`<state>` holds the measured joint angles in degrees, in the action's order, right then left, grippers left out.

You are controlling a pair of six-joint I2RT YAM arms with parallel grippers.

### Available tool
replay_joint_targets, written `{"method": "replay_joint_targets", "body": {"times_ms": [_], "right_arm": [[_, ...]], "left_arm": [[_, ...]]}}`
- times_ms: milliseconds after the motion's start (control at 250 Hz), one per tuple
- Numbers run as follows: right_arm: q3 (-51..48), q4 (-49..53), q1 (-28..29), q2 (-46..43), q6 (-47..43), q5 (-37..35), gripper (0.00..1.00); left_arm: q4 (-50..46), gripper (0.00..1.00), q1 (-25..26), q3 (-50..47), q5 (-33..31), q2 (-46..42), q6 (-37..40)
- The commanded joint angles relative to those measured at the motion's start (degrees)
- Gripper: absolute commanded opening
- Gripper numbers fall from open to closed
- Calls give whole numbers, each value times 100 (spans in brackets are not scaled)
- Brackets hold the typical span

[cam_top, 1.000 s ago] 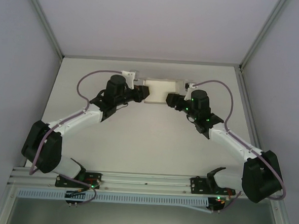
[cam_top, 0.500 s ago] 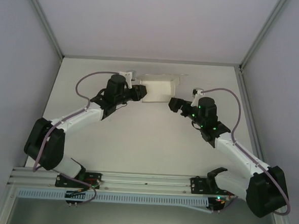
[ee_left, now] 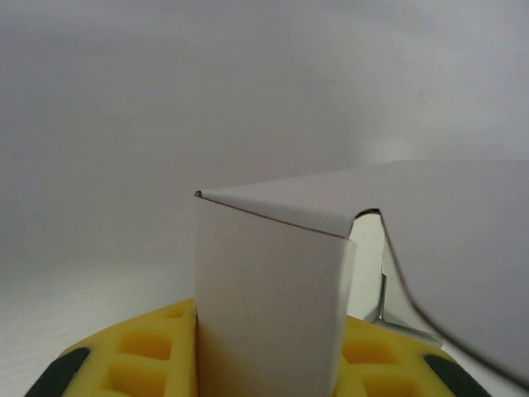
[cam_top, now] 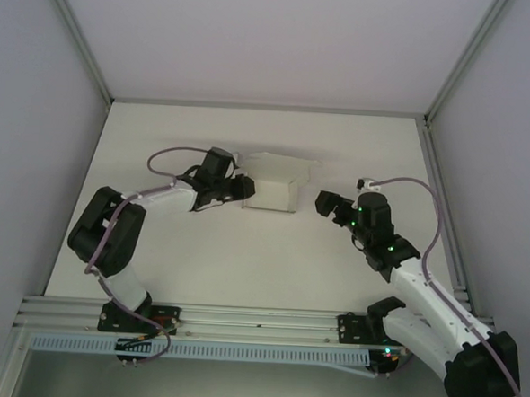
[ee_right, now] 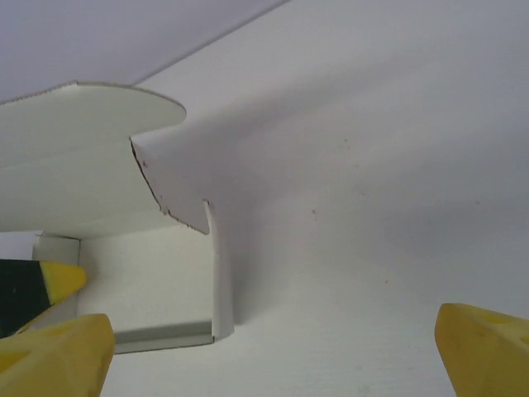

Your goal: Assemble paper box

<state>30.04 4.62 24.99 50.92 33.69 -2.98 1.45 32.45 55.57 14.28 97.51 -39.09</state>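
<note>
The paper box (cam_top: 274,192) is a small white card box on the table's far middle, with a lid flap (cam_top: 283,163) standing open along its far side. My left gripper (cam_top: 246,189) is shut on the box's left wall. In the left wrist view that wall (ee_left: 269,298) stands upright between the yellow pads (ee_left: 136,356). My right gripper (cam_top: 322,202) hangs open a short way right of the box, touching nothing. Its wrist view looks into the box's open end (ee_right: 149,285) under the curved flap (ee_right: 83,157), between wide-apart yellow fingertips (ee_right: 483,339).
The white table (cam_top: 261,261) is walled on the left, right and far sides, with metal posts (cam_top: 77,34) at the far corners. A metal rail (cam_top: 257,322) carrying both arm bases runs along the near edge. The left arm's elbow (cam_top: 105,234) is folded near the left wall.
My right gripper let go of the box, opened wide and drew back to the right. The left arm folded its elbow and shifted the box slightly nearer.
</note>
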Motion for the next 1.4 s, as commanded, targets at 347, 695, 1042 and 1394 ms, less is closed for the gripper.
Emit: {"method": "replay_joint_targets", "body": {"times_ms": [347,695,1042,1394], "right_arm": [[746,164,-34,1329,-311,263,100],[1158,316,-30,1404,-926,622,100],[2882,1529,-36,2393,-2602,1043,96],[3435,1925,-30,3388,-2701,1841,64]], "left_arm": [[-491,71,-22,-344,-531,-74,340],[-829,100,-9,-368,-815,-1051,1004],[-1313,99,-180,896,-429,-914,3128],[-1771,86,-274,1275,-209,-394,3996]]}}
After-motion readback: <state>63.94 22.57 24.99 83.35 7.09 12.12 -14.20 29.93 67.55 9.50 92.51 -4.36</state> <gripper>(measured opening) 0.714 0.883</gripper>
